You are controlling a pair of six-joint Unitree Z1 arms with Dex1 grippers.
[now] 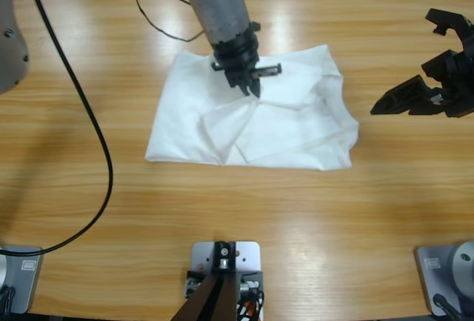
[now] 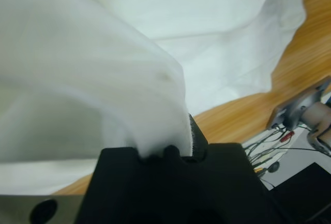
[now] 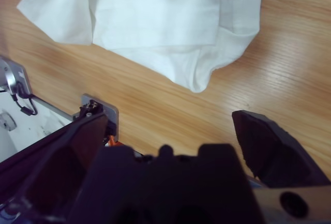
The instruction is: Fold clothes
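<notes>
Long wooden counter (image 1: 74, 210) with plenty of bare wood all around, widest at 6 and 9 o'clock of the cloth. One white T-shirt (image 1: 281, 132) lies rumpled and partly folded just above the middle of the counter, its hem line running along the 6 o'clock side and a bunched corner sticking out at 4 o'clock.

Two arms. The left gripper (image 1: 252, 84) comes down from 12 o'clock onto the upper middle of the shirt, fingers closed tight on a pinch of fabric; in its wrist view the cloth (image 2: 103, 79) billows right over the fingers and hides most of them. The right gripper (image 1: 407, 100) sits well apart at 3 o'clock, over bare wood, fingers spread wide and holding nothing.

One black cable (image 1: 96, 128) loops across the 9 o'clock side. The shirt's neck and sleeves are hard to make out under the folds.
</notes>
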